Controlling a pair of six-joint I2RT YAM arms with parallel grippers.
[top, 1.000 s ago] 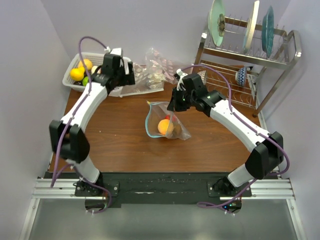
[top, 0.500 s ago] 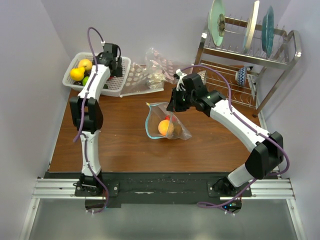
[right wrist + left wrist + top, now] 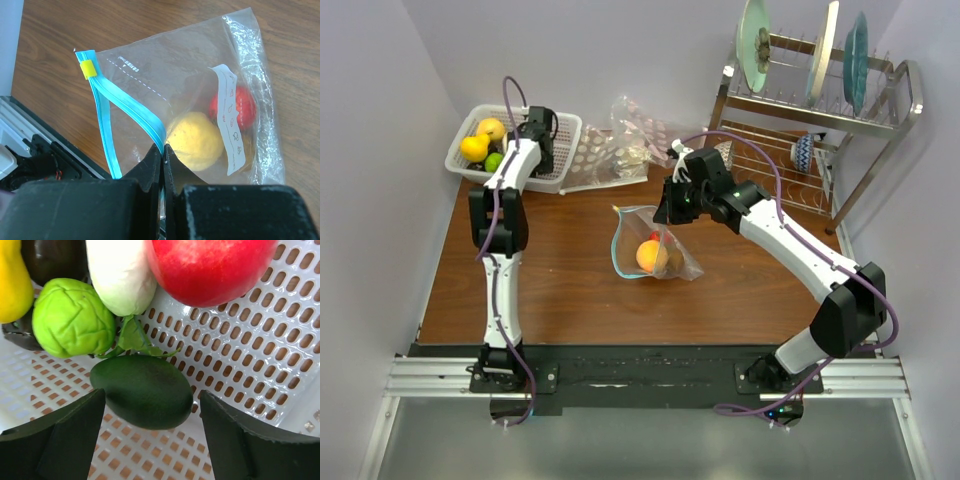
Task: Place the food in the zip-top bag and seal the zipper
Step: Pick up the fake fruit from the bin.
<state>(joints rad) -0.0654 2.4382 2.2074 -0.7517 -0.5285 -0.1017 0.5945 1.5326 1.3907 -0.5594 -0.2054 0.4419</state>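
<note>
My left gripper [image 3: 152, 396] is down inside the white mesh basket [image 3: 240, 350], open, with its fingers on either side of a dark green food piece [image 3: 145, 390]. Beside that piece lie a light green one [image 3: 72, 317], a white one [image 3: 122, 272], a red one [image 3: 210, 265] and a yellow one [image 3: 12, 280]. In the top view the left gripper [image 3: 542, 125] is over the basket [image 3: 567, 122]. The zip-top bag [image 3: 655, 240] lies mid-table with a yellow-orange fruit [image 3: 196, 141] and a red one [image 3: 240, 107] inside. My right gripper [image 3: 163, 150] is shut on its light-blue zipper [image 3: 127, 107], and the mouth gapes.
Clear dotted bags [image 3: 620, 150] are heaped behind the zip-top bag, next to the basket. A metal dish rack [image 3: 820, 110] with plates and a small bowl [image 3: 803, 150] stands at the back right. The walls close in on the left and at the back.
The left arm reached out from beside the basket and went down into it; its jaws have narrowed a little around the dark green piece. The right arm and the bag have not moved.
</note>
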